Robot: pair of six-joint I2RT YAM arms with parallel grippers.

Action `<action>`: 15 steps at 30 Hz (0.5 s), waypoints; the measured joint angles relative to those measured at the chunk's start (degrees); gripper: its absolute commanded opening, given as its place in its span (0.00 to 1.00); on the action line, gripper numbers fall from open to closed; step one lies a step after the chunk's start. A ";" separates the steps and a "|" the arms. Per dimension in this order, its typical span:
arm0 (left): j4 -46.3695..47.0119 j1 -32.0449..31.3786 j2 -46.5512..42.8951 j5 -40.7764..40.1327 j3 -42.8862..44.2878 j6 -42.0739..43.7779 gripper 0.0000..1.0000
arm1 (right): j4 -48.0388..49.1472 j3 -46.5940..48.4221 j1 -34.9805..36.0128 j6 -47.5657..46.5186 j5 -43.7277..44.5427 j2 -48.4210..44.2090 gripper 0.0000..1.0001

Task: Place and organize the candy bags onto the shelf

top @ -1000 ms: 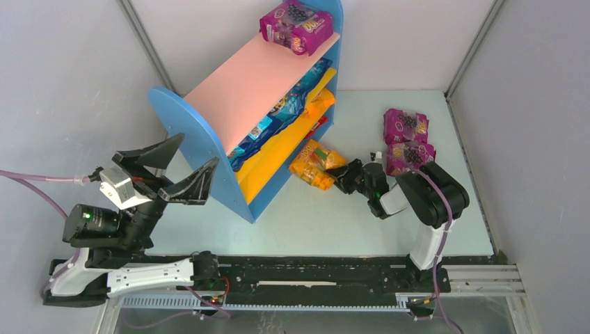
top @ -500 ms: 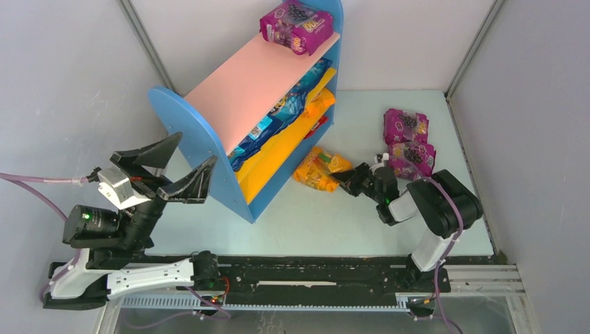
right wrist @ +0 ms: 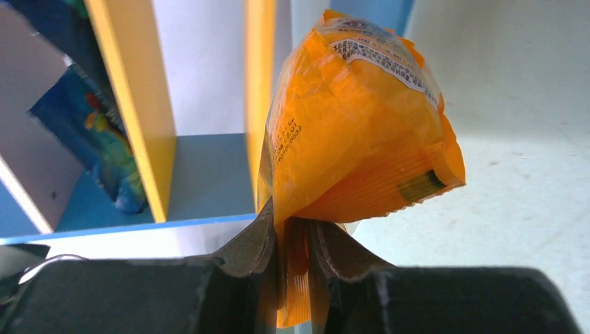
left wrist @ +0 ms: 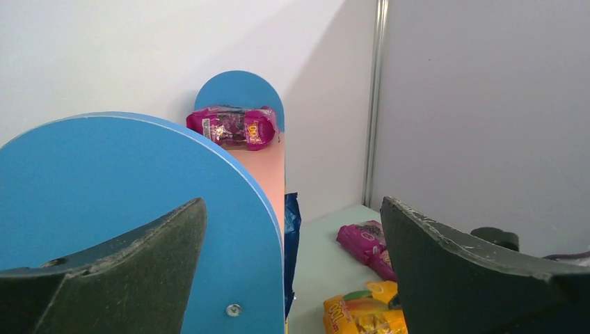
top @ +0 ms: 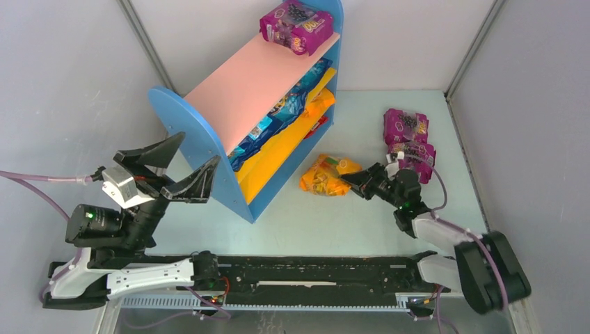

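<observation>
The left tool (top: 198, 149) is being held wide open and empty. An orange candy bag (right wrist: 355, 132) is being pinched by its sealed edge in the nearly closed right tool (right wrist: 291, 229), standing up just ahead of it. Beyond, the shelf (right wrist: 202, 174) is being faced. Carrying the bag looks to be the step in hand. Next, the bag needs to be pushed onto a yellow board.

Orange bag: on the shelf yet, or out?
Out. The right gripper pinches the orange bag by its edge, in front of the shelf, on none of its boards.
</observation>
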 measured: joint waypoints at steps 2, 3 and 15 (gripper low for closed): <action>0.00 0.00 0.04 0.02 0.00 -0.09 1.00 | -5.14 1.66 0.28 -0.35 -0.55 -4.81 0.10; -0.02 0.00 0.04 0.04 0.00 -0.13 1.00 | -6.82 2.54 0.39 -0.39 -0.85 -6.36 0.10; -0.04 0.02 0.04 0.68 0.00 -0.66 1.00 | -6.75 20.48 7.37 2.91 -1.46 3.61 0.09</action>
